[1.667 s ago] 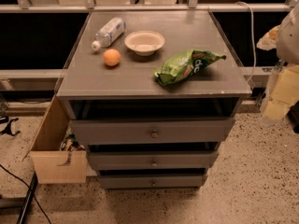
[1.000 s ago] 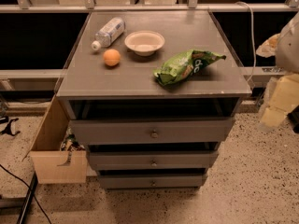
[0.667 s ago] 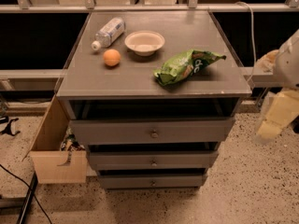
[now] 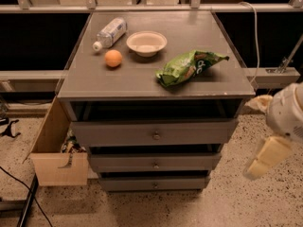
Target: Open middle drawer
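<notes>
Gripper (image 4: 267,157) hangs off desk's (image 4: 142,79) right side, apart; middle drawer (image 4: 189,161) lies left of it, roughly level. Gripper state: cannot tell.

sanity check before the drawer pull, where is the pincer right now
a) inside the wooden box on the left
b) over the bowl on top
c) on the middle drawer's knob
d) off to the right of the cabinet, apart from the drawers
d: the pincer hangs low off the right side of the cabinet, apart from the middle drawer, and nothing is touching that drawer's knob.
</notes>
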